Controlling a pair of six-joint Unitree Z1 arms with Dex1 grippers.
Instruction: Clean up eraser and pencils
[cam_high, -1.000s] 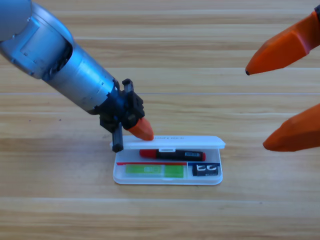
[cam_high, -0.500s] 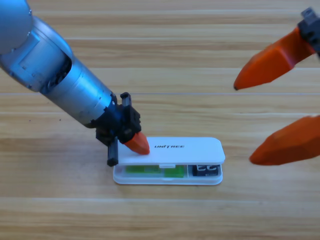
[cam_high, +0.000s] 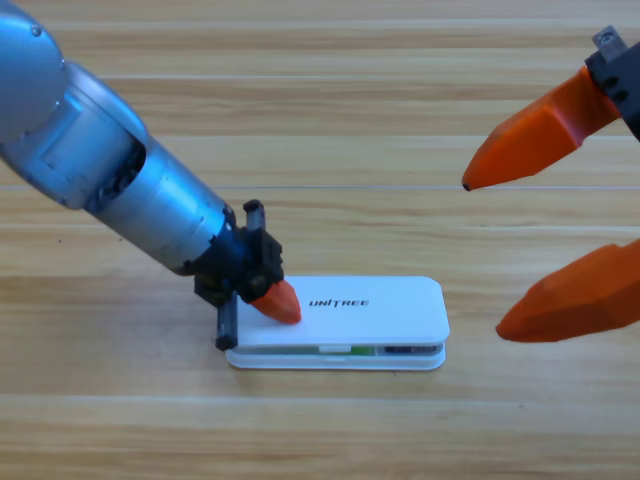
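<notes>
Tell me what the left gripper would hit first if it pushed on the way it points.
The left gripper points down-right, its orange tip already on the white plastic case's lid; it would likely press that lid first.

A white case (cam_high: 370, 325) with dark lettering on its lid lies on a pale wooden table (cam_high: 330, 120) marked by straight plank seams and fine grain. A thin strip of green, part of a flat block, shows in the slit under the lid, beside a dark patch too small to make out. The left gripper (cam_high: 270, 300) is black with an orange jaw, on a silver-grey arm (cam_high: 110, 170). The right gripper (cam_high: 545, 240) shows two bright orange jaws with darker tips.
</notes>
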